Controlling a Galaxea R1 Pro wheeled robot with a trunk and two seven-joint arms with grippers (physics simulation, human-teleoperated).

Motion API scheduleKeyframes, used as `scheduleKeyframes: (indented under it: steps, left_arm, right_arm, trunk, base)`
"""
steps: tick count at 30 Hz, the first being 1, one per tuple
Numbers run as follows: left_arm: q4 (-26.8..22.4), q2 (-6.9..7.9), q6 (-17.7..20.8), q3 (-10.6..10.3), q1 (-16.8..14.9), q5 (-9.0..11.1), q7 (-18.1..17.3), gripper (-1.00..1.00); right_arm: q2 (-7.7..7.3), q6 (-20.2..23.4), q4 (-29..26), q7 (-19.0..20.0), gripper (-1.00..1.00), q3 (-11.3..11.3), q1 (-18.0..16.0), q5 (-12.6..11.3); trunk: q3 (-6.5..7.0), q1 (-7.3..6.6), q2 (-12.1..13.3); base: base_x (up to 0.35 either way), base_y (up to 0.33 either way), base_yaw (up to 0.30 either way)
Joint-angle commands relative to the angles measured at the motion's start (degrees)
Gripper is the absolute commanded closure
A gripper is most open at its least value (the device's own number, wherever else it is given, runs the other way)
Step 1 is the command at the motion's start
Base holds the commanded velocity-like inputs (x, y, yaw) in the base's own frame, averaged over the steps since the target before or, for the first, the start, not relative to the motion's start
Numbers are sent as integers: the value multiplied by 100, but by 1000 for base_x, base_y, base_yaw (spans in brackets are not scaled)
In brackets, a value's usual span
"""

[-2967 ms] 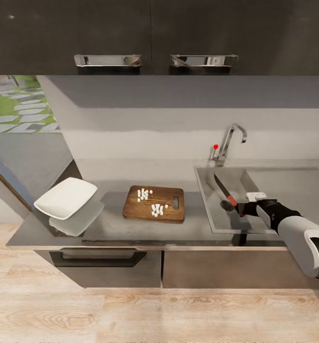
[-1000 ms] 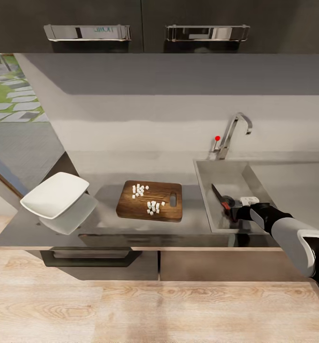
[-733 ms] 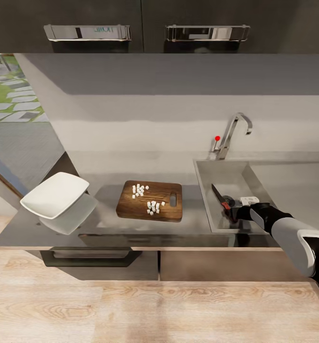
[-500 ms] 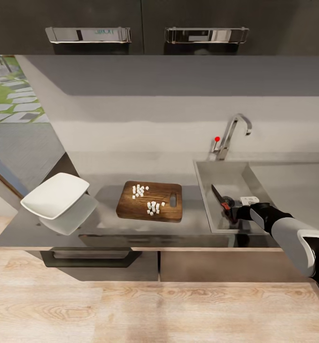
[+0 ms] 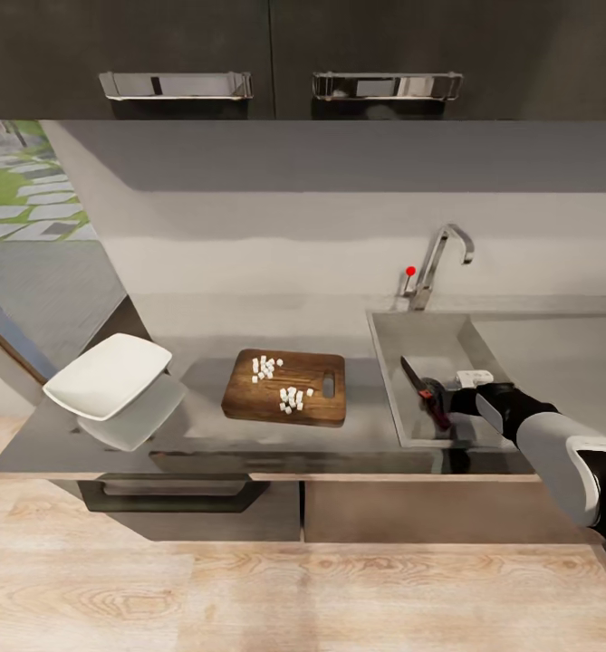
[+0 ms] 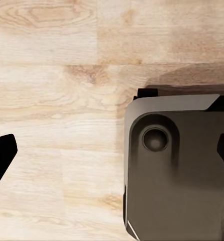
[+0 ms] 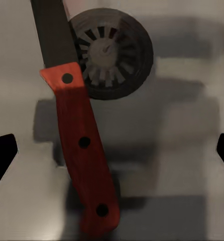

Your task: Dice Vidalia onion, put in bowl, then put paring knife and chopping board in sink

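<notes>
The right gripper [image 7: 112, 150] hangs low in the sink [image 5: 393, 362] with its fingers [image 7: 1, 153] spread wide, holding nothing. Between them the paring knife [image 7: 77, 135] lies on the basin floor, its red handle clear of both fingertips and its dark blade running past the round drain [image 7: 109, 55], partly covering one side of it. In the head view the right gripper [image 5: 452, 403] sits at the near part of the basin, the paring knife [image 5: 420, 388] just to its left with the blade pointing far and slightly left. The chrome faucet [image 5: 438, 263] with its small red knob [image 5: 410, 270] rises behind the sink's far left corner.

On the bench [image 5: 203, 335] to the left of the sink lies the chopping board [image 5: 284, 398], with two small clusters of white diced onion [image 5: 280, 382] on it. Further left, at the bench's left end, the white bowl [image 5: 108, 376] sits tilted, empty, well apart from the board.

The left gripper [image 6: 112, 150] points down at the pale wooden floor [image 6: 51, 75] beside a dark grey part of the robot's base [image 6: 177, 170]; its fingers [image 6: 0, 155] stand wide apart and empty.
</notes>
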Motion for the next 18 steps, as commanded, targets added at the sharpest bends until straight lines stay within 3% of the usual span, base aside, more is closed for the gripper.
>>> scheduleKeyframes:
  steps: [1, 5, 9, 10, 11, 18]
  left_arm:
    - [24, -3, -41, -49, -10, 54, 2, -100]
    - [24, -4, -43, -50, -10, 52, 2, -100]
    - [24, -9, -43, -54, -10, 47, 3, -100]
    - [24, -10, -43, -55, -10, 46, 6, -100]
    - [24, -8, -43, -53, -10, 45, 3, -100]
    - [24, -11, -50, -57, -10, 30, 2, -100]
  right_arm:
    - [-3, 30, -27, 32, -100, -27, -2, 61]
    - [-4, 39, -153, 34, -100, -35, -4, 61]
    - [-16, 151, -749, 40, -100, -37, -3, 49]
    - [-18, 292, -971, 42, -100, -34, -2, 47]
    - [-29, 854, -1568, 43, -100, -24, 2, 51]
    - [-36, 1430, -2375, 353, -100, -12, 5, 52]
  trunk:
    - [2, 2, -7]
    - [38, 2, -7]
    - [74, 2, -7]
    - [83, 2, -7]
    - [92, 2, -7]
    - [155, 2, -7]
  base:
    - [0, 0, 0]
    - [0, 0, 0]
    - [0, 0, 0]
    - [0, 0, 0]
    - [0, 0, 0]
    - [0, 0, 0]
